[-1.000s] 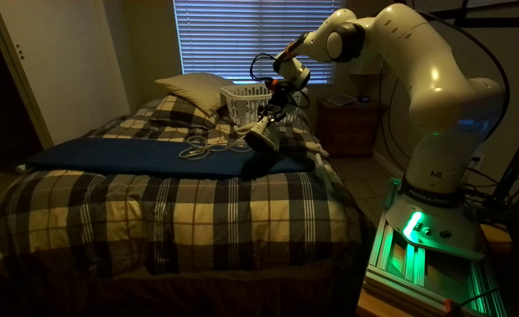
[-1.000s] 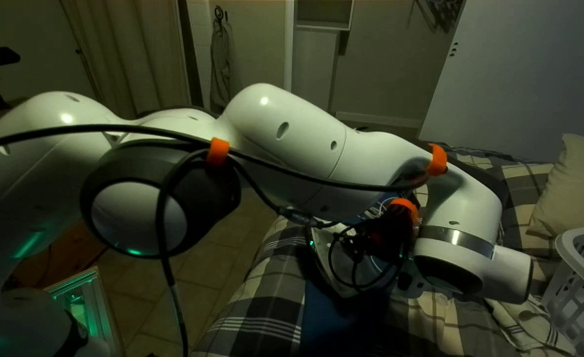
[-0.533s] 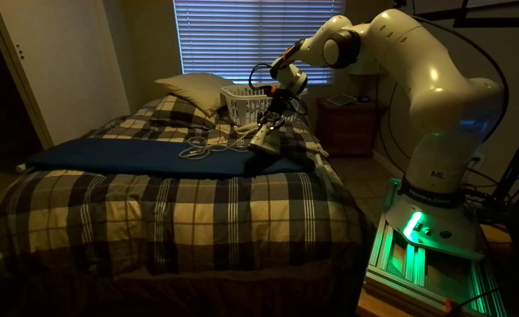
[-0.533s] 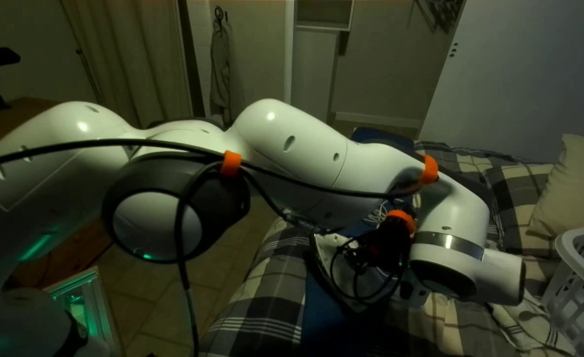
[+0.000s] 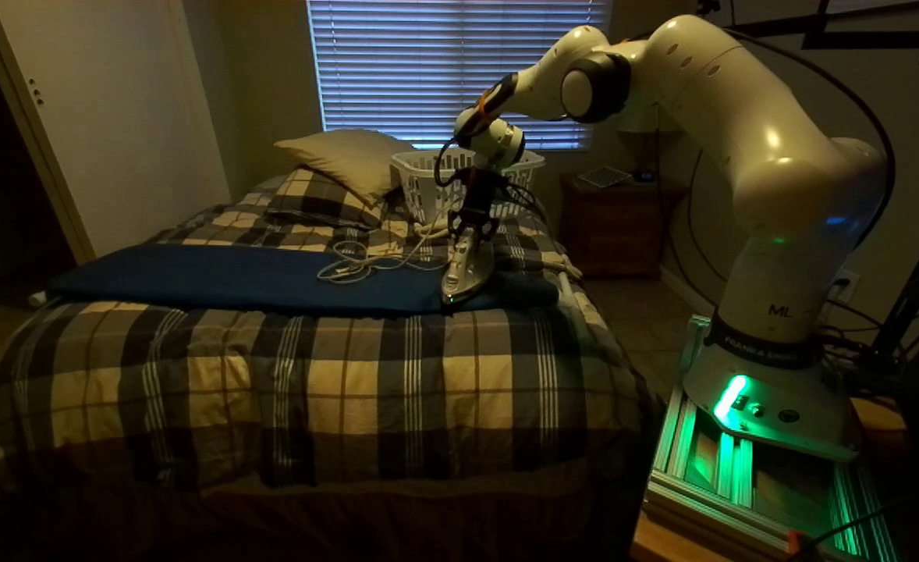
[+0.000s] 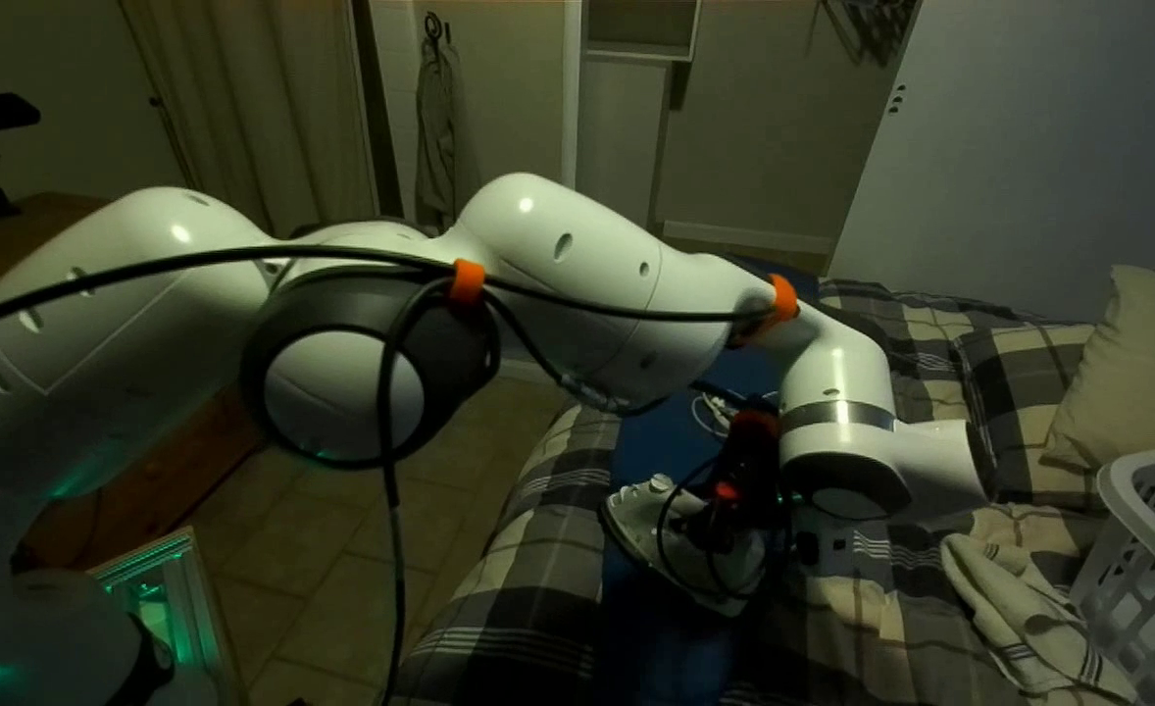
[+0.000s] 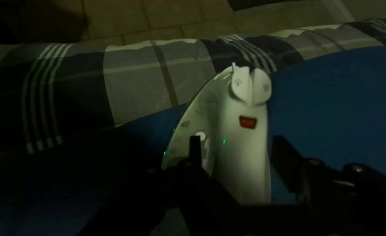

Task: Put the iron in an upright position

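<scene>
Iron (image 5: pixel 467 273) nose lower vs prev., handle (image 7: pixel 245 150) btwn pincer (image 7: pixel 236 144) jaws.

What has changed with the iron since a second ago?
The iron has swung its nose down from a raised tilt and now sits flatter, apparently on the blue board. The gripper turned to point more steeply down with it and now stands open around the handle, seemingly having let go. The coiled cord, white basket and cream pillow stayed put.
</scene>
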Available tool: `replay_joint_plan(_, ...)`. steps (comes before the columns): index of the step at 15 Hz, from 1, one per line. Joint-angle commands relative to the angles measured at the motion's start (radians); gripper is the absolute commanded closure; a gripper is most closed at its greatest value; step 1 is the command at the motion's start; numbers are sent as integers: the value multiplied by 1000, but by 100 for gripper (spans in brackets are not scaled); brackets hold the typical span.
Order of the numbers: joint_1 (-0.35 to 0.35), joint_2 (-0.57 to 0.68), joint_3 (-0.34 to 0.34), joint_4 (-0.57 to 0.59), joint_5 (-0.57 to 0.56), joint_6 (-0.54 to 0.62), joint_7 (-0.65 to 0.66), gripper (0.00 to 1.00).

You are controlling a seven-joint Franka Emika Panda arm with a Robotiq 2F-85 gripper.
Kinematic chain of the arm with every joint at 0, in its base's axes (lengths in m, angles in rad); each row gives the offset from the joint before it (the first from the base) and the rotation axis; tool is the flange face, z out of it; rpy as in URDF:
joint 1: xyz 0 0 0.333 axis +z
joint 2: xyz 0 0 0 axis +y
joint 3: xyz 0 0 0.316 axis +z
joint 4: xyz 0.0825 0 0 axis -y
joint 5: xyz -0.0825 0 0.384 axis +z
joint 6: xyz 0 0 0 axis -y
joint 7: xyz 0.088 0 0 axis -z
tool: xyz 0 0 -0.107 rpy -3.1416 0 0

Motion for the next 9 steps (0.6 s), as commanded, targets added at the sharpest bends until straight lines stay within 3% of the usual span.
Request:
replay_joint_plan(1,40,-24,-22,-34,-66,59,-49,9)
replay_joint_plan(2,48,-28,-26,-42,-73,71,-57,19)
replay_joint_plan(3,55,-36,-26,-55,-75,84,-63,47)
replay_joint_plan(5,71,-50,-27,-78,-81,97,-69,46)
replay_joint_plan(9,73,-65,7,-105,-124,116,-63,76)
